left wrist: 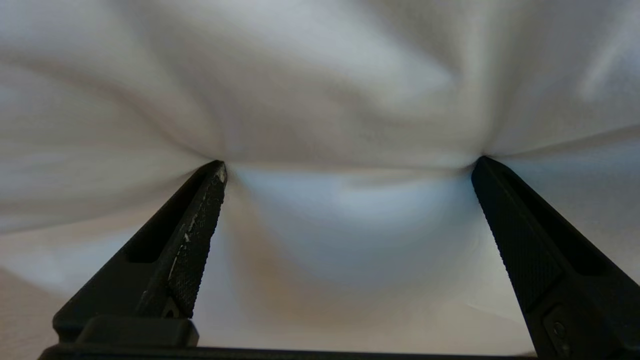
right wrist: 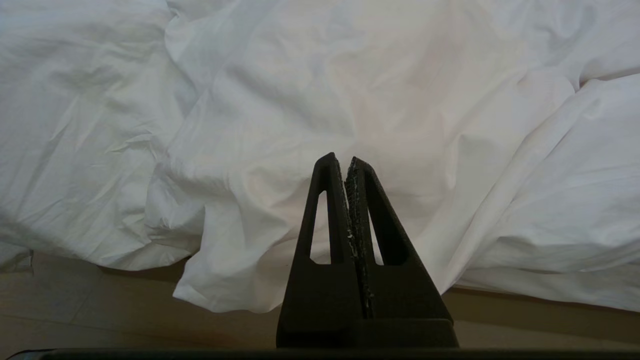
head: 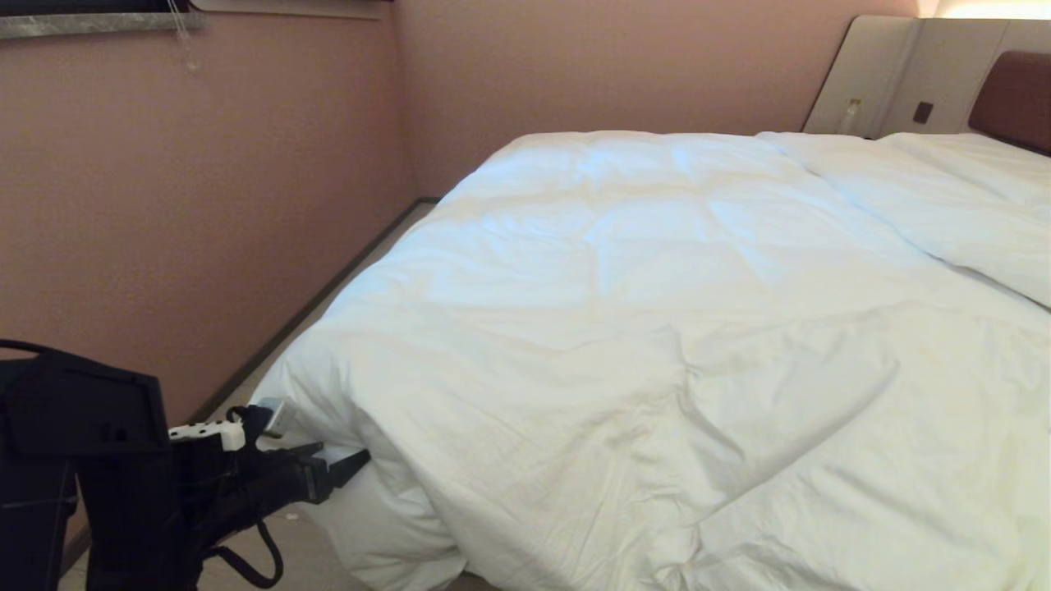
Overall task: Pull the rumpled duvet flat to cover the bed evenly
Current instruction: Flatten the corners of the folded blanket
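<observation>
- Duvet point(head: 657, 328): fills the foreground, spread over the bed point(head: 1015, 97) up to the pillows point(head: 952, 193) below the brown headboard; creased near the foot, its corner hanging over the bed's left foot end.
- Left gripper point(left wrist: 349, 167): at that hanging corner of the duvet, fingers point(left wrist: 200, 215) spread wide, both tips pressed into the cloth, nothing pinched between them.
- Right gripper point(right wrist: 345, 162): fingers together and empty, hanging before the duvet's draped edge near the floor point(right wrist: 75, 310).
</observation>
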